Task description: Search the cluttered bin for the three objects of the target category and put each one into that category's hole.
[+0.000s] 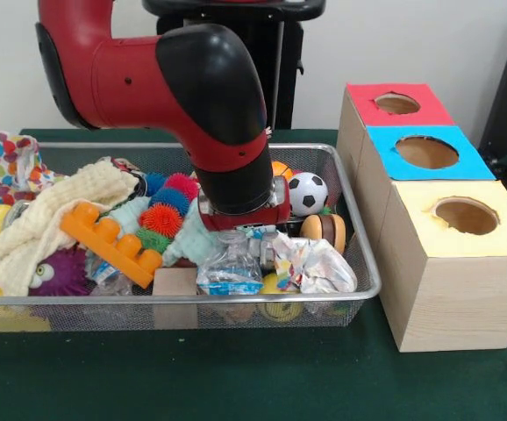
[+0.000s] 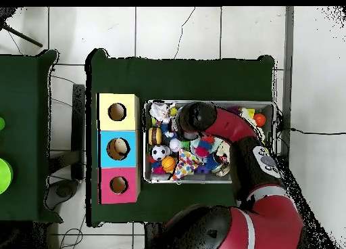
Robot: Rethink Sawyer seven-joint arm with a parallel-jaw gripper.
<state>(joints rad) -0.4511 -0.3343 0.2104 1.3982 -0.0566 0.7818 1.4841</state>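
Front view: the red and black arm (image 1: 192,96) drops from the upper left of the frame into the wire bin (image 1: 359,254), which sits on the green desk (image 1: 236,377). The gripper (image 1: 246,239) is down in the clutter at the bin's centre, right over a clear plastic packet (image 1: 230,267), and I cannot tell whether it is released or clenched, since the wrist hides it. Just right of the wrist sits a soccer ball (image 1: 307,193), and below that a toy burger (image 1: 324,230). Left of the arm, an orange building block (image 1: 113,241) lies tilted over a cream cloth (image 1: 52,215), with spiky balls (image 1: 167,206) bunched beside it. At the right of the frame stand three boxes in a row, each with a round hole: the red box (image 1: 397,105) farthest up, the blue box (image 1: 426,153) in the middle, the yellow box (image 1: 467,230) lowest.

Overhead view: the arm (image 2: 250,151) reaches up from the bottom of the frame over the bin (image 2: 273,111). The boxes line up just left of the bin: yellow (image 2: 117,111) on top, blue (image 2: 117,148), red (image 2: 118,185) at the bottom.
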